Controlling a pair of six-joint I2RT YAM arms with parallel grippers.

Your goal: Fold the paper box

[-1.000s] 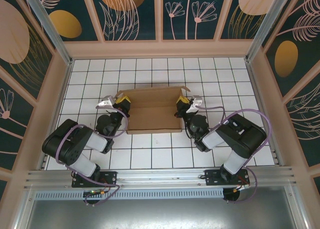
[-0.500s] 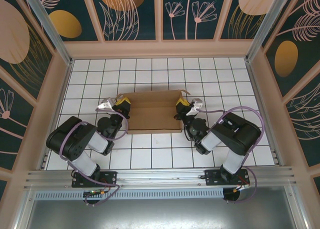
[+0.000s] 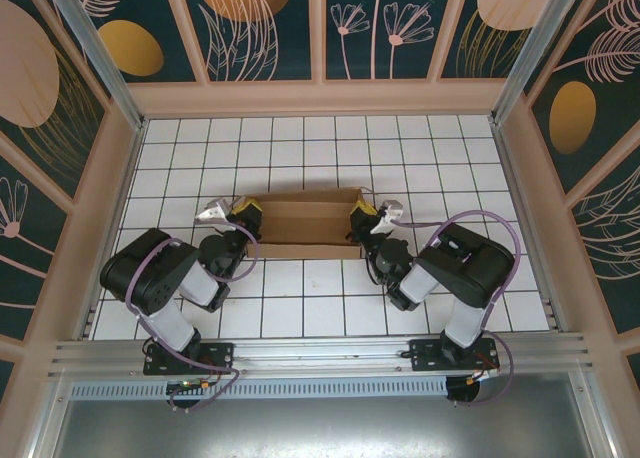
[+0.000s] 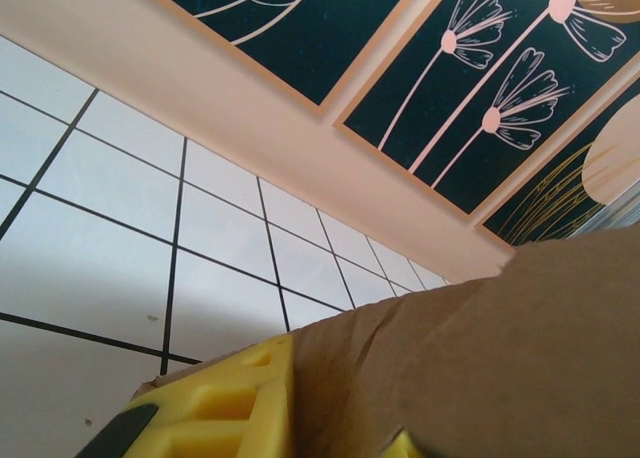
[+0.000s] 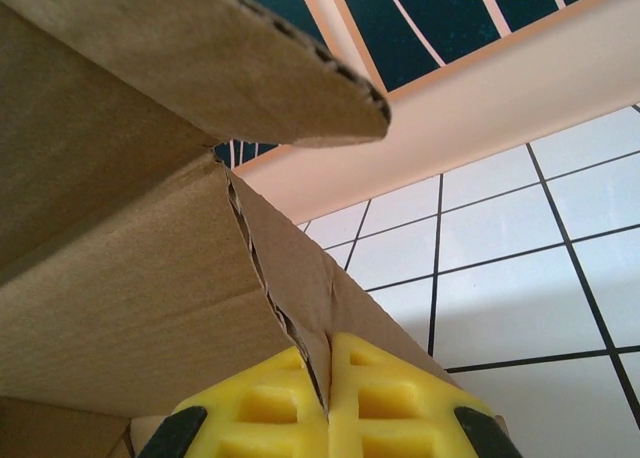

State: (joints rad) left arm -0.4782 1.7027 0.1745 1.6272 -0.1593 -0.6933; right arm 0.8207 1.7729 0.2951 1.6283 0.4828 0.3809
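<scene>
**A:** What sits on the worktop (image 3: 300, 148)?

**B:** White square tiles with dark grout lines, and near the middle a paper box (image 3: 305, 218) of plain brown cardboard. From above it is a long, shallow rectangle lying crosswise between two black arms. Its inside shows only bare cardboard and a crease.

**A:** Are the arms holding it?

**B:** Yes, one at each short end. The left arm (image 3: 150, 278) reaches in from the left and the right arm (image 3: 465, 268) from the right, and purple cables loop over both. The left jaws are closed on the box's left end. The right jaws are shut tight on its right end.

**A:** What do the wrist cameras add?

**B:** Texture, mostly. On the right wrist, two ribbed yellow pads (image 5: 380, 398) press together with a thin cardboard wall pinched between them. You can see the wavy corrugated core along the cut edge, and a rounded flap (image 5: 200, 48) juts out overhead. On the left wrist, a smooth matte cardboard panel (image 4: 480, 348) slopes up between a yellow pad (image 4: 240, 393) and a sliver of yellow beyond it.

**A:** And around the worktop?

**B:** Dark teal wall panels (image 3: 265, 28) with peach line-drawn flowers, set in peach frames.
</scene>
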